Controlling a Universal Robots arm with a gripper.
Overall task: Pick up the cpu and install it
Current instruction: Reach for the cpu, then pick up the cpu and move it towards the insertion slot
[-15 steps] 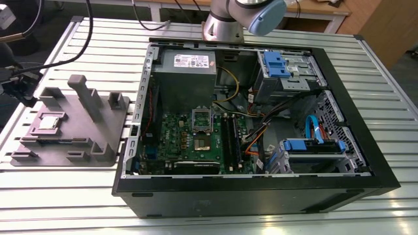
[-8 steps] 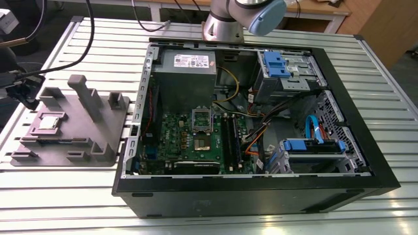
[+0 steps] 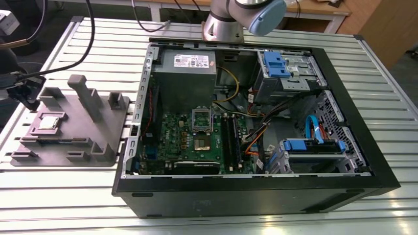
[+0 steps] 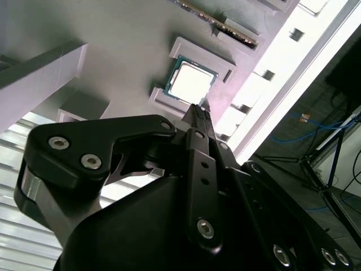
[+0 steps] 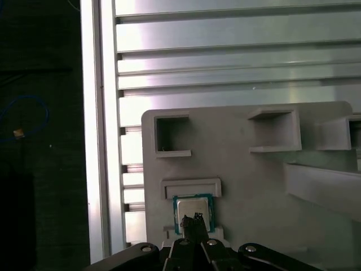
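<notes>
Second wrist view puts the gripper (image 4: 198,110) nearest, its jaws drawn together into one narrow tip with nothing between them, poised over the cpu (image 4: 189,84). The cpu lies flat in a recess of the grey holder block (image 5: 254,180) on the slatted table (image 5: 225,62). Farther off, towards the exterior view's right, stands the open computer case (image 3: 261,196).

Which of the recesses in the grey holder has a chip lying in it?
The framed one closest to the gripper: the cpu lies in it. The long slot beside it holds what looks like a memory stick; the other pockets look bare.
</notes>
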